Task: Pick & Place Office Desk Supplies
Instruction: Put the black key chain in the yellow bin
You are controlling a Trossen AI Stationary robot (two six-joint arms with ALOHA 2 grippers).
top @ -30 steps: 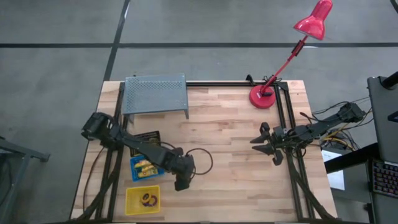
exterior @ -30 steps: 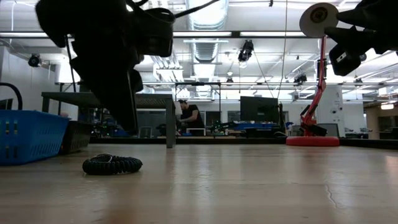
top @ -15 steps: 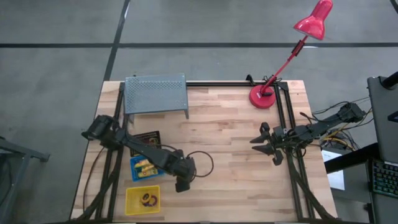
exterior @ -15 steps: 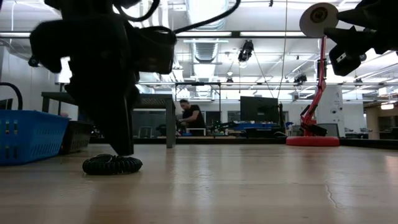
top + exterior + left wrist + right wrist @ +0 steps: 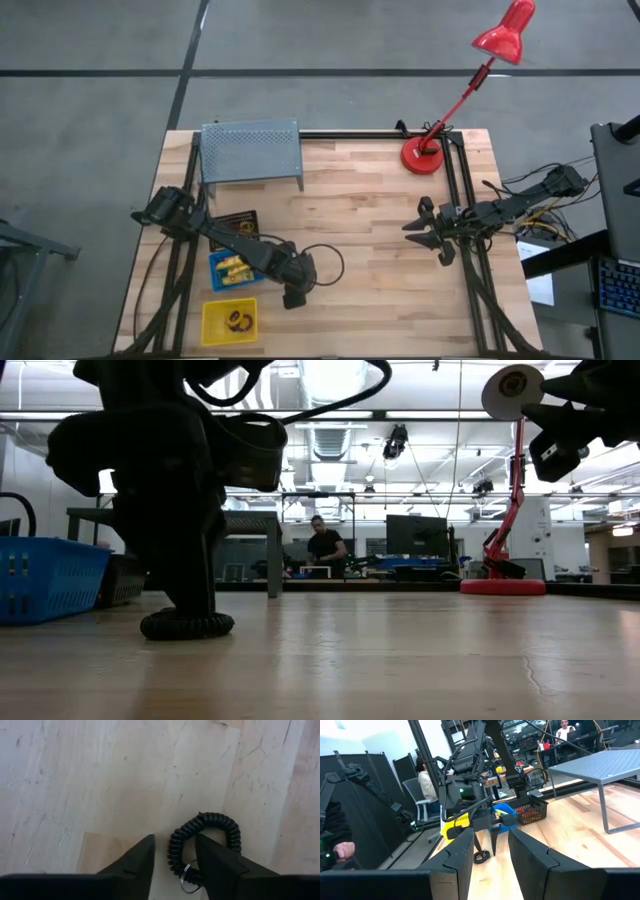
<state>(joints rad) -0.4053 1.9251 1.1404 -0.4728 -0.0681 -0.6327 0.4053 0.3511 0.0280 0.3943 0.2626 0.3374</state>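
Black coiled plastic wrist cord (image 5: 206,845) with a small metal key ring is lying flat on the bare wooden table (image 5: 380,210), just beside the blue bin (image 5: 232,270). A pick is judged to be in hand: the left gripper (image 5: 174,855) is lowered over it, fingers parted narrowly astride one side of the coil, not yet closed. Closing and lifting are called for next. The right gripper (image 5: 422,232) is held parted above the table's right side.
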